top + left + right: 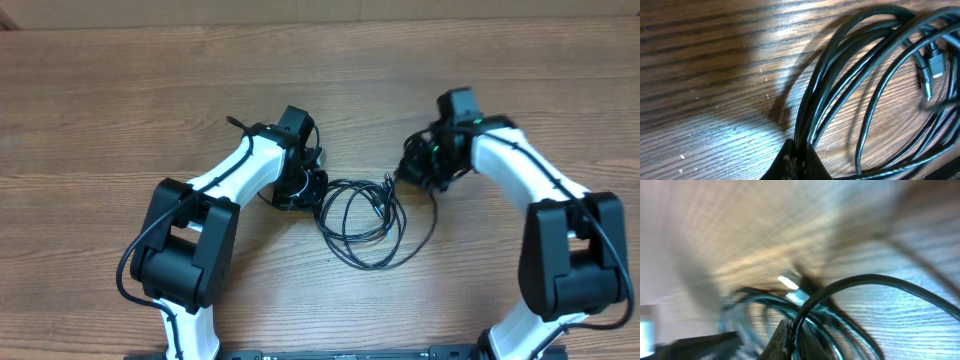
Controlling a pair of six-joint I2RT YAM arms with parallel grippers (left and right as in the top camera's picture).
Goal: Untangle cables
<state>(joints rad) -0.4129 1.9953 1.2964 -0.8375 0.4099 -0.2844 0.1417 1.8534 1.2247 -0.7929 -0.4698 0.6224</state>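
The cables (362, 218) lie as a loose bundle of thin black loops on the wooden table between my two arms. My left gripper (316, 190) sits at the bundle's left edge. In the left wrist view it (797, 149) is shut on several black strands (840, 85) that fan out to the right, where a silver-tipped plug (936, 64) lies among them. My right gripper (405, 172) is at the bundle's upper right end. The right wrist view is blurred, but it (794, 331) is shut on one black cord (865, 279) that arches over the other loops.
Bare wood-grain table (120, 120) lies all around the bundle. Both white arms reach in from the near edge, the left arm (230, 175) and the right arm (520, 165).
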